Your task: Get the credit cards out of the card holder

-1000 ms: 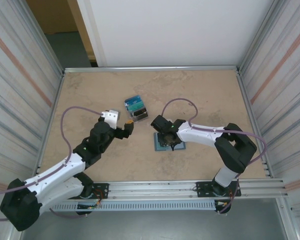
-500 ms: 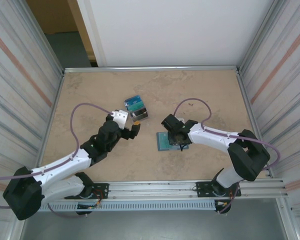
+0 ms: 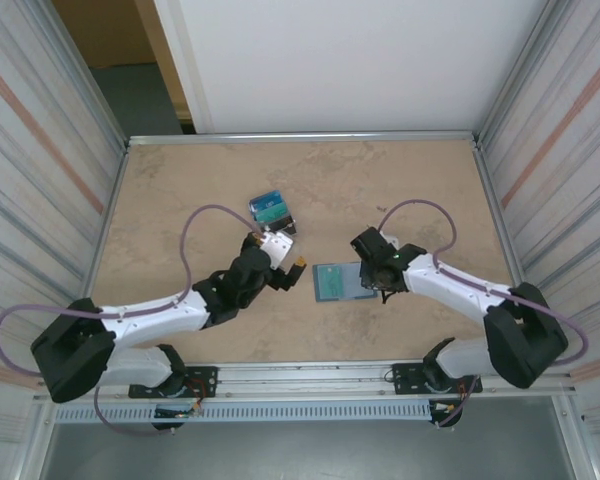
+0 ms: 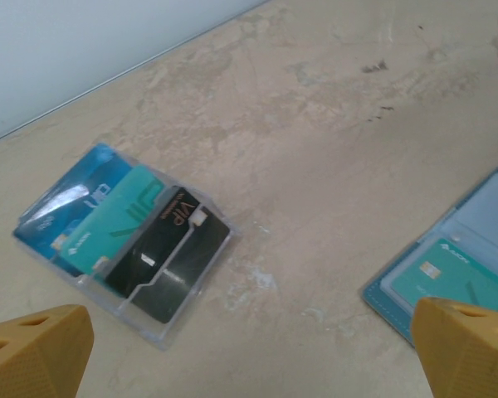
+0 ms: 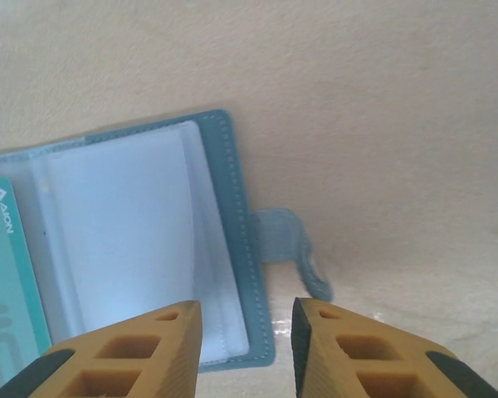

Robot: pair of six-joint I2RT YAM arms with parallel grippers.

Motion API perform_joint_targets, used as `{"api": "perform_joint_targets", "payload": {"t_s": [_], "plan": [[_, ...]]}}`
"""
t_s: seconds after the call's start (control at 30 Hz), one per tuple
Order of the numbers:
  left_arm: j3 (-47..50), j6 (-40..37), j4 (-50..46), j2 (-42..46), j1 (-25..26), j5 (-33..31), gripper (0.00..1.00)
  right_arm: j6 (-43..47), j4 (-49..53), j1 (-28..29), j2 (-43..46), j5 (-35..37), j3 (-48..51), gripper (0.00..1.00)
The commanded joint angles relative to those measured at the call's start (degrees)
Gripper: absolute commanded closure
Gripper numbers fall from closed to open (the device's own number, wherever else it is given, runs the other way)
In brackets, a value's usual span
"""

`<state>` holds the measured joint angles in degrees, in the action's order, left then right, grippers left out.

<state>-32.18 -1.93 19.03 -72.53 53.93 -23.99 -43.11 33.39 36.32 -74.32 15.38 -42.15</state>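
Evidently laid open for access between the arms, the small teal-blue bifold card holder has a teal-green plastic card pocketed. The right gripper, narrowly parted and empty, hovers over its edge, likely to pin it; the left gripper gapes empty nearby.

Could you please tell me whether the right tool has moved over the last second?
Yes. The right tool has shifted rightward, from over the card holder's middle to its right edge.

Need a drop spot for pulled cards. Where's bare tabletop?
Free: beige tabletop between metal back rail and open teal bifold card holder; also far-left corner. Crowded: centre, around clear plastic card case, left gripper, right gripper.
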Motion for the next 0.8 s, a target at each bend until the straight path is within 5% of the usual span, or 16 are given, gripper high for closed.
{"api": "perform_joint_targets", "payload": {"t_s": [0.0,0.23,0.33,0.43,0.57,0.77], "plan": [[-2.10,-1.98,3.20,-3.24,1.75,-2.11,0.01,-1.87,1.75,-2.29,6.08,0.24,1.15,0.64],[-2.21,1.82,5.15,-8.34,3.38,-1.53,0.01,-1.31,-0.83,-4.59,16.12,-6.91,2.74,0.38],[-1.57,4.19,6.20,-9.68,3.43,0.11,0.01,-1.85,-2.66,-4.51,17.11,-9.84,3.31,0.15],[-1.38,6.10,6.65,-11.32,3.46,0.90,0.01,-2.12,-4.00,-4.49,16.39,-11.79,3.64,0.22],[-1.21,8.23,7.50,-13.09,3.51,1.03,0.01,-2.19,-7.40,-4.02,13.82,-15.33,3.67,0.48],[-1.63,9.31,7.13,-15.43,3.46,1.80,0.01,-2.44,-12.05,-2.85,7.11,-20.32,2.78,0.49]]}}
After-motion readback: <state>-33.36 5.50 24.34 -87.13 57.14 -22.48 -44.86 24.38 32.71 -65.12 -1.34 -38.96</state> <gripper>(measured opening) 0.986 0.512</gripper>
